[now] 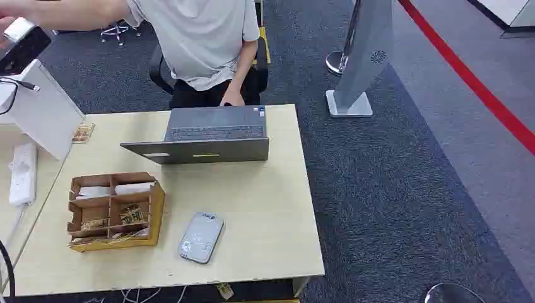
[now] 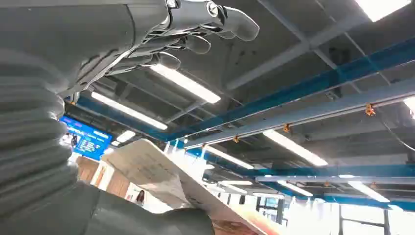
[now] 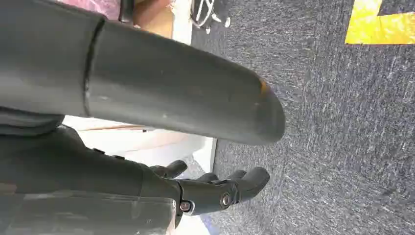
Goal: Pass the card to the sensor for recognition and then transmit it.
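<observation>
My left hand [image 1: 24, 49] is raised at the far left, above the white stand [image 1: 44, 110]. In the left wrist view its fingers [image 2: 195, 29] are spread under the ceiling with a flat pale piece between them and the thumb. A person's hand [image 1: 6, 25] reaches over to it and touches a small pale piece [image 1: 19, 28]; I cannot tell if that is the card. The grey sensor [image 1: 200, 237] lies flat near the table's front edge. More cards stand in the cardboard box [image 1: 113, 211] to its left. My right hand [image 3: 215, 188] hangs beside my body over the carpet, fingers loose and holding nothing.
A person sits behind the open laptop [image 1: 208, 136] at the back of the wooden table [image 1: 265, 208]. A white power strip [image 1: 23, 173] lies on the left table. A grey floor stand [image 1: 359, 63] rises on the carpet to the right, beyond it a red floor line [image 1: 479, 88].
</observation>
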You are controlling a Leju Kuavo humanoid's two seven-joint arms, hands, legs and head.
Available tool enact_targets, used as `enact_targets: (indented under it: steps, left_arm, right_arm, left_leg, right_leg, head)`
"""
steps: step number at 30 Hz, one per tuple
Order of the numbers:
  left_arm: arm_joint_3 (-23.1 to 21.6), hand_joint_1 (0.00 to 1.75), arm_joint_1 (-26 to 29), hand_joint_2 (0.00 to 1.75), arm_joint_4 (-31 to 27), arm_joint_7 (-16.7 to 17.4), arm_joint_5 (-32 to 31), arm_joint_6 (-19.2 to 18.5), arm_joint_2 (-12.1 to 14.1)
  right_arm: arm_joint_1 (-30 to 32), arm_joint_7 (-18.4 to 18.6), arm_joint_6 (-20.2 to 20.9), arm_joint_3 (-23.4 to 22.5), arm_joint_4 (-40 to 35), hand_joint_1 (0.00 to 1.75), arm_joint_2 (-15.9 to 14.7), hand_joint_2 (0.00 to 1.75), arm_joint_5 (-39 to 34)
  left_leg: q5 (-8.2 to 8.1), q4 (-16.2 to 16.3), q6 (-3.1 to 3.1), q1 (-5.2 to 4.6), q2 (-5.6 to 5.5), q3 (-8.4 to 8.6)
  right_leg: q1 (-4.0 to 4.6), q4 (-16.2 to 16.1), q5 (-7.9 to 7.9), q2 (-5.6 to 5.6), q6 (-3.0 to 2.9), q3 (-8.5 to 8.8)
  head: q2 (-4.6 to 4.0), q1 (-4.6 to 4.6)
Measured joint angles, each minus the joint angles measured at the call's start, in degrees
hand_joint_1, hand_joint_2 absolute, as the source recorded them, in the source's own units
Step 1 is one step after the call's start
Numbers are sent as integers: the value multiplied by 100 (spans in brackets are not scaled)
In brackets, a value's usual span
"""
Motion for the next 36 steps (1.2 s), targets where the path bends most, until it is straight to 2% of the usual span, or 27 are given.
enact_targets:
  steps: [7,13,26,27,36]
  left_arm:
    - [0,0,180,175,-2,4,31,162,4]
    - [0,0,330,175,-22,-4,72,155,46]
    - [0,0,497,175,-153,-74,109,116,94]
    - [0,175,500,175,-164,-74,111,116,94]
    - [0,175,546,175,-232,-63,125,85,98]
  right_arm:
    - [1,2,-20,-20,0,0,0,0,-13]
    - [3,37,-370,-85,7,0,39,0,-28]
    - [3,37,-365,-96,17,0,57,0,-35]
    - [3,37,-365,-96,17,0,57,0,-35]
    - [3,20,-365,-98,20,0,59,0,-35]
  left_leg:
    - [0,0,0,0,0,0]
    - [0,-1,0,0,0,0]
    - [0,-1,0,0,0,0]
    - [0,-1,0,0,0,0]
    - [0,-1,0,0,0,0]
  right_leg:
    - [0,0,0,0,0,0]
    - [0,0,0,0,0,0]
    - [0,0,0,0,0,-1]
    - [0,0,0,0,0,-1]
    - [0,0,0,0,0,-1]
  head:
    - [0,0]
    - [0,2]
    - [0,0]
    - [0,0]
    - [0,0]
